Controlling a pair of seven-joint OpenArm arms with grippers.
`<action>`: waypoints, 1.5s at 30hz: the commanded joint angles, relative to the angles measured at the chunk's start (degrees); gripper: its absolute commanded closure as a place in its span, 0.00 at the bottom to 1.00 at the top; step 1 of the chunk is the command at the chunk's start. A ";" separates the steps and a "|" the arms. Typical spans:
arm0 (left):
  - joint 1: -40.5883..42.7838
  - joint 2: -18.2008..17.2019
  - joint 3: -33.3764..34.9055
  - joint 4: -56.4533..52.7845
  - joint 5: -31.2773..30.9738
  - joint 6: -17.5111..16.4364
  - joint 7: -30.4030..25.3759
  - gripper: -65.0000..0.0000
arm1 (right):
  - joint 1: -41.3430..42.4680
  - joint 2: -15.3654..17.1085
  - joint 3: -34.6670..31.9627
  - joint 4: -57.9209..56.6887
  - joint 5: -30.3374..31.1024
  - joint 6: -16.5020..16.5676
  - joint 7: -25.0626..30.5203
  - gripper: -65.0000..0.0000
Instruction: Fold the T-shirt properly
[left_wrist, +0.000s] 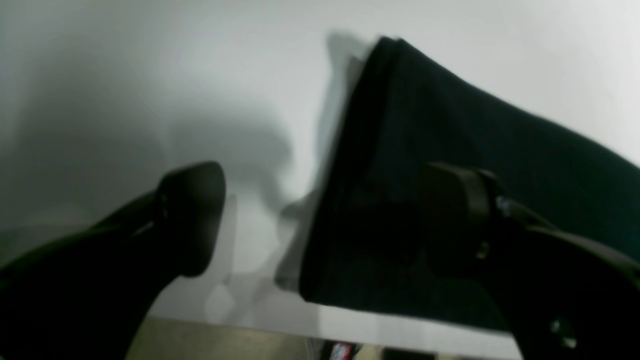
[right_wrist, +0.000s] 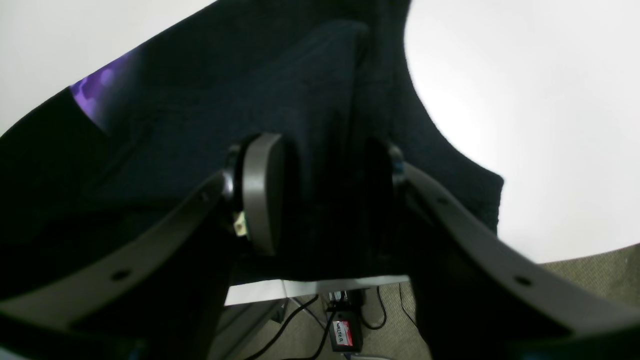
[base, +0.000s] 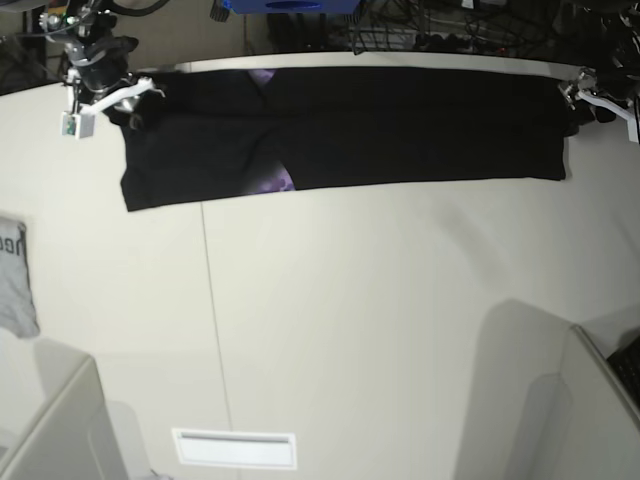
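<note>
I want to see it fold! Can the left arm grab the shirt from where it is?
Probably yes. The left gripper hangs open right at the end of the shirt, one finger over the cloth and the other over the bare table. Nothing lies between them, so it could close on that edge.

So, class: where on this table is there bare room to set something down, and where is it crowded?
Bare: the wide stretch of the table in front of the T-shirt, right of the grey garment. Crowded: the far edge, filled by the shirt with the left end effector and right end effector at its ends.
</note>
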 joint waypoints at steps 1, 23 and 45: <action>-0.69 -0.99 -0.39 -0.10 -0.95 -1.24 -0.97 0.10 | -0.49 0.39 0.06 1.06 0.57 0.40 1.20 0.63; -5.61 -5.29 10.16 -15.84 0.19 -0.89 -6.24 1.00 | -0.49 0.39 -0.03 1.06 0.57 0.40 1.20 0.63; 3.09 4.55 21.15 21.08 10.57 1.49 -8.26 1.00 | 1.98 2.59 0.50 0.71 18.33 4.27 0.93 0.63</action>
